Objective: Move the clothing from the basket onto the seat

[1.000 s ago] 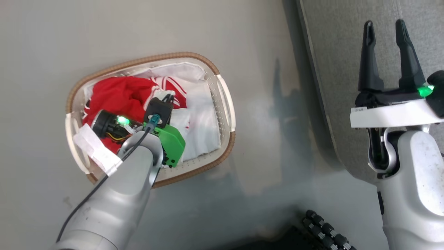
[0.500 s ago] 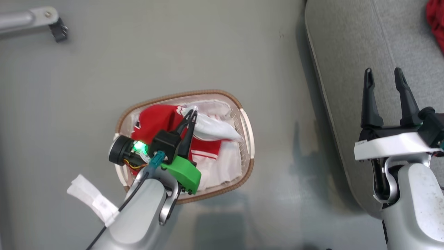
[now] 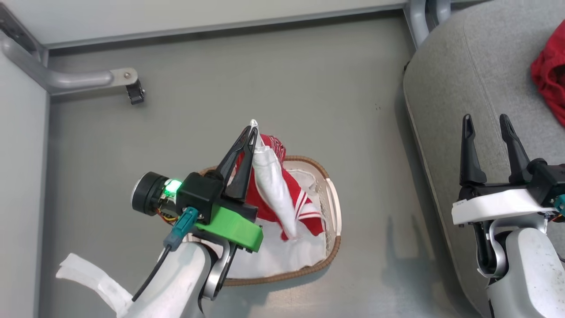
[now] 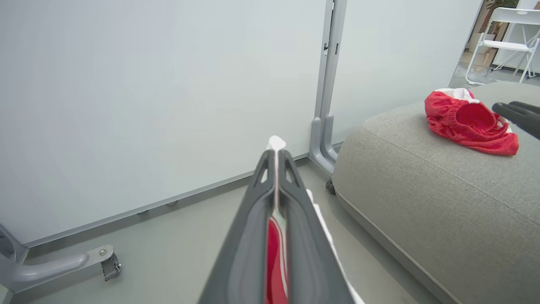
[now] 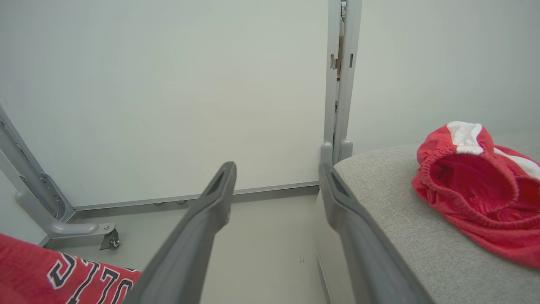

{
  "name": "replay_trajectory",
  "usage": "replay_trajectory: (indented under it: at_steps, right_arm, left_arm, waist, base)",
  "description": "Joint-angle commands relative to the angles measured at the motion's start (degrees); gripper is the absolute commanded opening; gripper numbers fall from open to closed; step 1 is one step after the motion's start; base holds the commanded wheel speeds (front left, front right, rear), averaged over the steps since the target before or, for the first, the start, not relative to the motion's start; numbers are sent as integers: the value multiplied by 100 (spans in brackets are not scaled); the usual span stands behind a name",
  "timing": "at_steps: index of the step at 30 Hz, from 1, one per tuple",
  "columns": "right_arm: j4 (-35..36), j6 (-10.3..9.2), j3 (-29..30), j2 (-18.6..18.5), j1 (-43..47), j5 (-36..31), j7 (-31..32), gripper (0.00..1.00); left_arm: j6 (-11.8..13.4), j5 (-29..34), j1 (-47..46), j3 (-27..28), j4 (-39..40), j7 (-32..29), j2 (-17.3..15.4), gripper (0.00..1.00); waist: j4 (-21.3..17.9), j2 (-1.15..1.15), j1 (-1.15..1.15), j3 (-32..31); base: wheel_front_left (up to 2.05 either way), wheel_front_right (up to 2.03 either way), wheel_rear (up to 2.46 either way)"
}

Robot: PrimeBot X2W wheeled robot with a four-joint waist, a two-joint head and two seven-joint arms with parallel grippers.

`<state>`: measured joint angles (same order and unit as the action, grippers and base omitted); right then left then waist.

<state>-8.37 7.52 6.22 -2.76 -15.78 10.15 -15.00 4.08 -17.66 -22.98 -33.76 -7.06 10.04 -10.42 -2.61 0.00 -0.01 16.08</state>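
Note:
My left gripper (image 3: 252,131) is shut on the clothing, a red jersey (image 3: 311,225) with white stripe trim that hangs from its tips above the basket (image 3: 336,247). In the left wrist view red and white cloth shows pinched between the closed fingers (image 4: 253,236). The jersey's black-and-white lettering (image 5: 63,274) appears low left in the right wrist view. A second red garment (image 3: 549,75) (image 4: 468,122) (image 5: 472,190) lies on the grey seat (image 3: 463,88) (image 4: 422,202). My right gripper (image 3: 485,126) (image 5: 276,177) stands open over the seat's near edge, holding nothing.
A white sheet (image 3: 282,258) lines the basket. Pale partition panels stand behind, with a grey caster leg (image 3: 128,84) at far left and a post (image 3: 423,13) by the seat's corner. A white chair (image 4: 506,42) stands beyond the seat. Grey floor lies between basket and seat.
The head camera has tilted up, shifting the whole picture. My left gripper has risen out of the basket, pulling the jersey up with it. The right gripper stays open.

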Motion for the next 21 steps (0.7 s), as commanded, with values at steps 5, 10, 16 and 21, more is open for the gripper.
replay_trajectory:
  at_steps: [5,10,16,21]
  right_arm:
    - [-29,-6,6,-23,111,-31,-28,100]
    - [-44,-7,54,-23,162,-56,-28,100]
    - [-79,-6,89,-23,297,-78,-28,100]
    - [-92,-6,105,-24,464,-112,-28,100]
  left_arm:
    - [108,-64,234,30,318,-141,-137,100]
    - [198,-173,392,93,453,-139,-175,100]
    - [249,-359,589,254,403,-35,-243,100]
    - [348,-579,802,515,190,128,-298,100]
  waist:
    - [76,0,1,-210]
    - [78,0,1,-324]
    - [96,0,1,-508]
    - [136,0,1,-740]
  base:
    - [0,0,0]
    - [0,0,0]
    - [0,0,0]
    - [0,0,0]
